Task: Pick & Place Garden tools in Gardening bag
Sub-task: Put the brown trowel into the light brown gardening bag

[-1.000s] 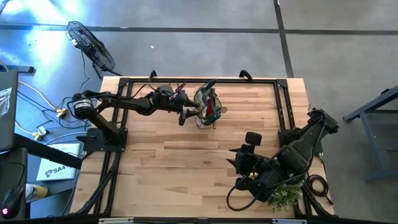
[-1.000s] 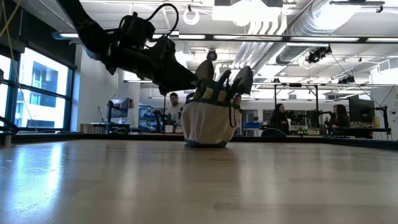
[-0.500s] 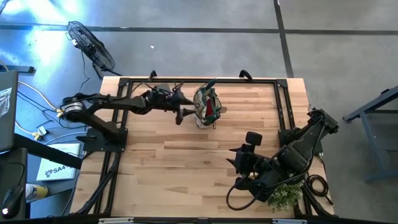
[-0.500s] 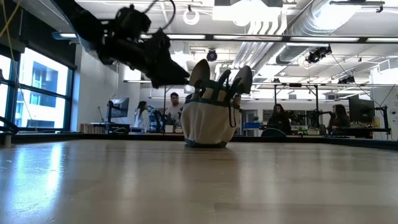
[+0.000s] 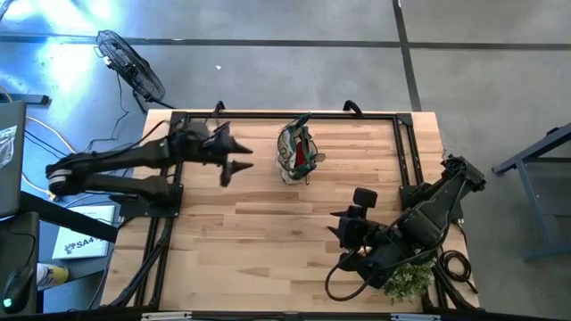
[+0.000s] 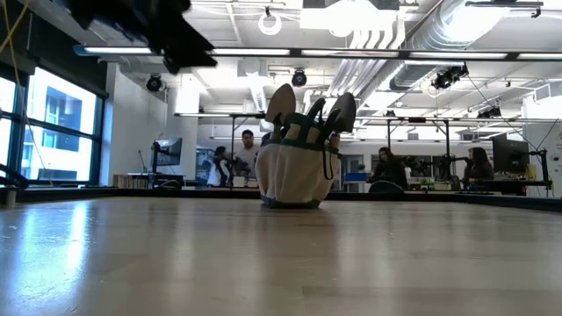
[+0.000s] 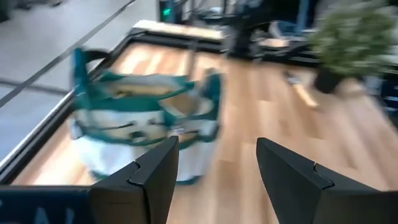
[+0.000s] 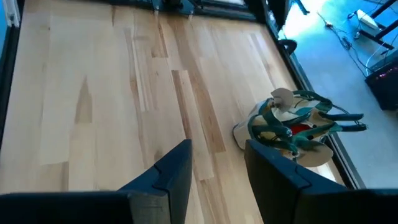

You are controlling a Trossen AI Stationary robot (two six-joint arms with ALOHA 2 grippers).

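Pulled back from the gardening bag [image 5: 295, 153], left tool [image 5: 234, 164] hangs open, empty.

Table [image 5: 268, 223] is pale wood planks with a smooth, slightly shiny finish. The gardening bag [image 5: 295, 152] is soft matt cloth with green trim. Gripper fingers [image 7: 292, 180] look like dark matt plastic.

bag [image 5: 295, 153]: tan, green trim | glove [image 8: 303, 129]: red | table [image 5: 268, 241]: pale wood | plant [image 5: 408, 282]: green
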